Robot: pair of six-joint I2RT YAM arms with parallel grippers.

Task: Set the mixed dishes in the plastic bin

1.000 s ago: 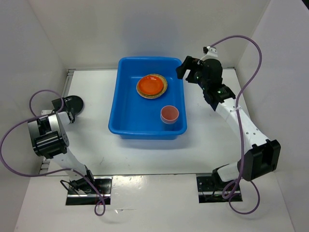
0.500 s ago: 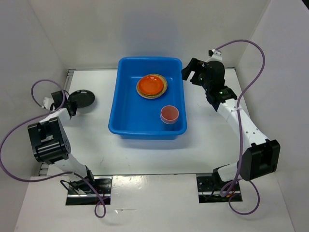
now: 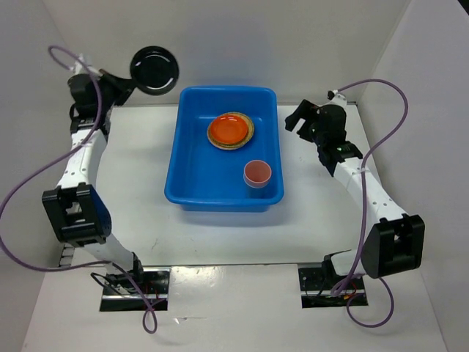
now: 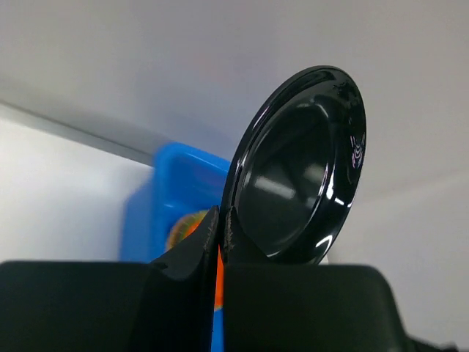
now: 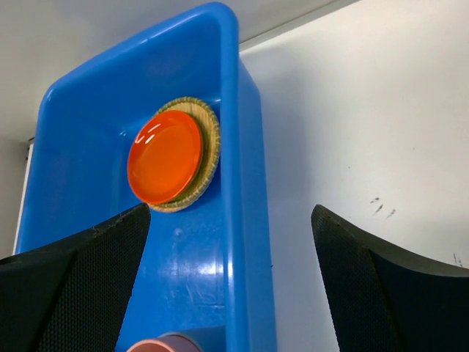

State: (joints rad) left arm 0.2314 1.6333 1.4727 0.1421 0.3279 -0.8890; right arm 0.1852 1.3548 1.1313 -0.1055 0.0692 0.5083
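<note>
Your left jaws pinch the black plate (image 3: 154, 70) by its rim above the worktop's far-left corner; swing hard toward the bin (image 3: 178, 165) and it may slip. Right jaws gape empty.

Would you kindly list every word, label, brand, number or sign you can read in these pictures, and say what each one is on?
No text can be read in any view.
The blue bin, orange plate, pink cup and black plate carry no visible print.
A bright squiggle near the black plate's rim in the left wrist view looks like a reflection, not lettering; unreadable.
</note>
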